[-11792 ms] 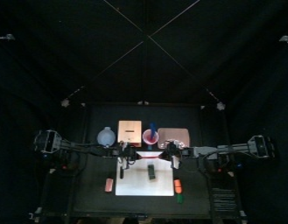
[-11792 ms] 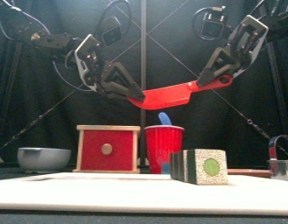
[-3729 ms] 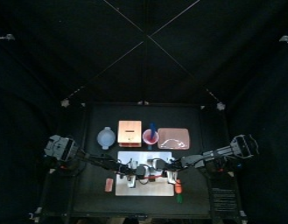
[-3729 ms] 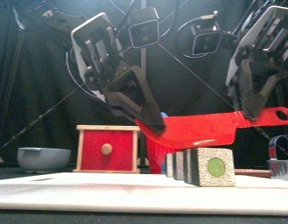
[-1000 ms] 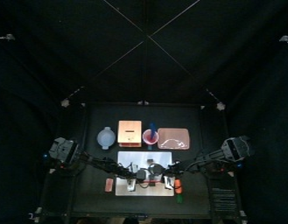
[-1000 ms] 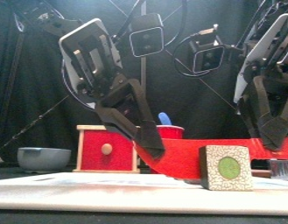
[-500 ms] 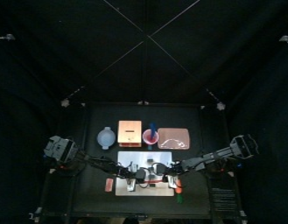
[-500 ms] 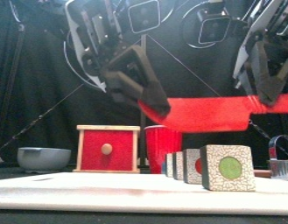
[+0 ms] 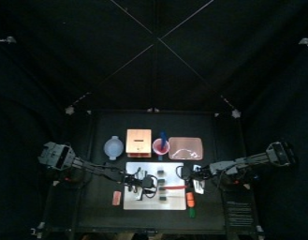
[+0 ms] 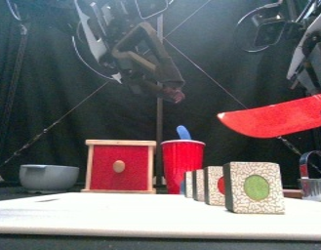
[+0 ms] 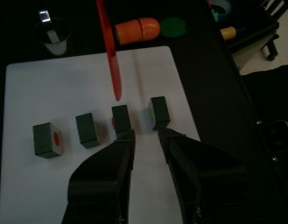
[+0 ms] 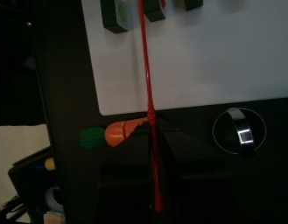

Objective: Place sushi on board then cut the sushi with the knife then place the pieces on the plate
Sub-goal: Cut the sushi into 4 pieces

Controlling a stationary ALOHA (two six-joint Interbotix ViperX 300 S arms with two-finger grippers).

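Above the white board (image 10: 85, 213), red knife (image 10: 273, 114) crosswise, tip toward the left

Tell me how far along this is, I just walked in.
Done: four separate sushi pieces lie on the white board. In hand: the right gripper holds the red knife up above the board; the left gripper hangs open over the pieces. Left: moving the pieces to the pink plate.

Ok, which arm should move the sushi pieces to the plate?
Left, I'd say: the left end effector hangs open and empty over the dark green sushi pieces on the white cutting board; the right end effector grips the red toy knife.
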